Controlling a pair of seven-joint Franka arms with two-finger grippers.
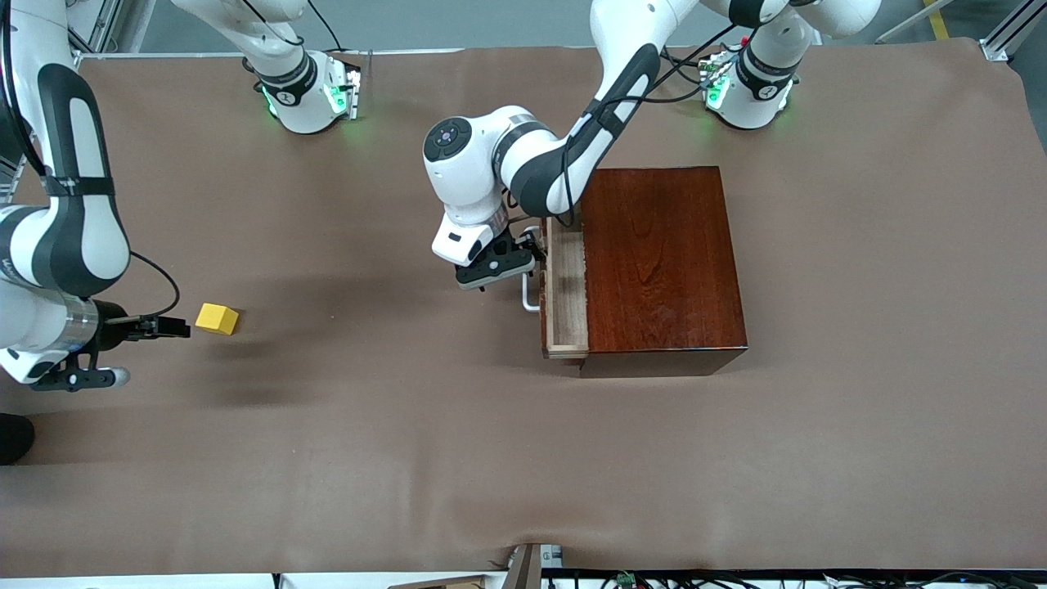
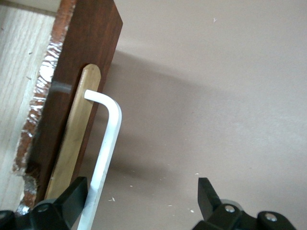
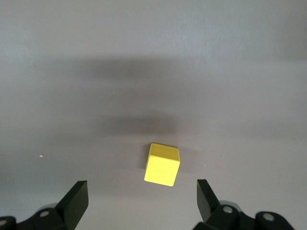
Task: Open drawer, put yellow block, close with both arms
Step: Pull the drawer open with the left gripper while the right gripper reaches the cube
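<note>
One yellow block (image 1: 217, 318) sits on the table (image 1: 409, 458) toward my right arm's end, well apart from the one wooden box (image 1: 662, 262). Its single drawer (image 1: 566, 294) is partly out. My right gripper (image 3: 142, 199) is wide open well above the block's level, holding nothing. My left gripper (image 2: 142, 201) is open, straddling the white handle (image 2: 106, 148).

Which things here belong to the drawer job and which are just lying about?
Job:
- drawer, partly open
- yellow block on the table
- left gripper, open beside the white handle
- right gripper, open well above the block's level

Lying about:
- nothing visible
</note>
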